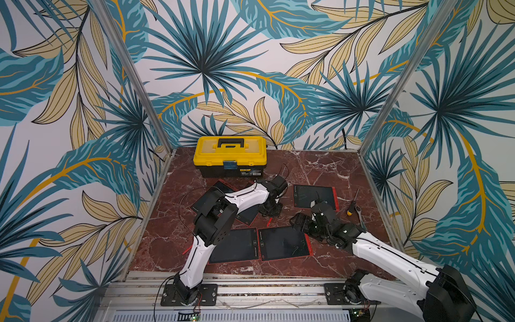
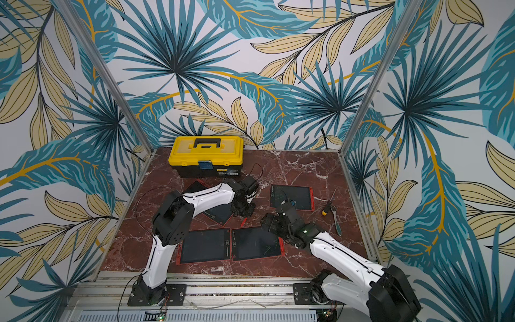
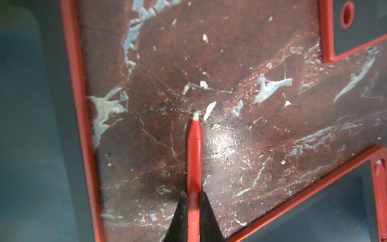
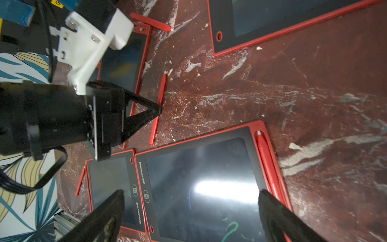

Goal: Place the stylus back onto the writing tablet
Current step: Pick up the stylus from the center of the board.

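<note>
My left gripper (image 3: pixel 193 198) pinches a slim red plastic stylus (image 3: pixel 194 155). Its long axis runs straight out past my fingertips, white tapered tip leading, over veined red marble (image 3: pixel 251 125). My right gripper (image 4: pixel 190 193) stands spread wide above a glossy, red-framed writing tablet (image 4: pixel 199 167).

Red, white-tipped stylus (image 3: pixel 194 157) being pinched mid-shaft, running parallel just beside the edge of a red-framed dark writing tablet (image 3: pixel 72 83).

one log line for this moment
left gripper: shut on stylus | right gripper: open, empty | stylus: over bare table, not yet on tablet
</note>
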Robot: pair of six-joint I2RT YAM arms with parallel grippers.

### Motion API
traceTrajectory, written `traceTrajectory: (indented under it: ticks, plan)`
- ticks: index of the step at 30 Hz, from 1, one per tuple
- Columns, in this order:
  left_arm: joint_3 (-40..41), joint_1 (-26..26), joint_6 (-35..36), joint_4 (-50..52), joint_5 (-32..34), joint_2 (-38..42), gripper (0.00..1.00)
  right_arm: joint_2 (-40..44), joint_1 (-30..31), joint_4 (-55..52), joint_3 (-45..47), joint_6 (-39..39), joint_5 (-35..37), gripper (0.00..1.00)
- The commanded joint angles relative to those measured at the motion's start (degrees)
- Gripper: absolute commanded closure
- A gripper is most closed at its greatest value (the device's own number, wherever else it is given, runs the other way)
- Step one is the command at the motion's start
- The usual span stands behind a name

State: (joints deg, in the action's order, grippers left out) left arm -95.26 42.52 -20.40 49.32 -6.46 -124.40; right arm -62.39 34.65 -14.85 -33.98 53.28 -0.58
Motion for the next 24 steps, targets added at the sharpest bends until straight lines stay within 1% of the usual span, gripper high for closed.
traceTrajectory:
  ticks: [1,4,7,11,14,20,24]
  plan:
    - [-0.3,-0.3,-0.2,0.6,-2.3,-0.2,0.89,-3.0,0.1,7.6,0.8,4.8,-1.1,0.03]
    - [0.3,-0.9,-0.3,0.6,-3.2,0.7,0.89,-6.4,0.1,8.6,-0.8,8.3,-1.5,0.08]
    - [1.1,-1.7,0.2,0.3,-4.9,1.5,0.89,-8.8,0.1,12.3,-0.7,11.4,-1.4,0.19]
    - [2.0,-2.4,0.6,-0.2,-7.0,2.2,0.90,-11.4,-0.1,15.0,-1.0,12.8,0.2,0.37]
    - [2.3,-2.8,1.0,-0.3,-7.7,2.5,0.90,-13.4,-0.6,18.5,-0.7,13.3,0.6,0.46]
    - [2.7,-3.9,2.3,-0.3,-9.6,3.0,0.90,-18.8,-1.0,22.3,-3.0,13.3,-0.9,0.56]
    - [3.1,-4.4,3.2,-0.4,-10.5,3.2,0.89,-23.1,-1.2,24.6,-4.5,13.9,-1.8,0.58]
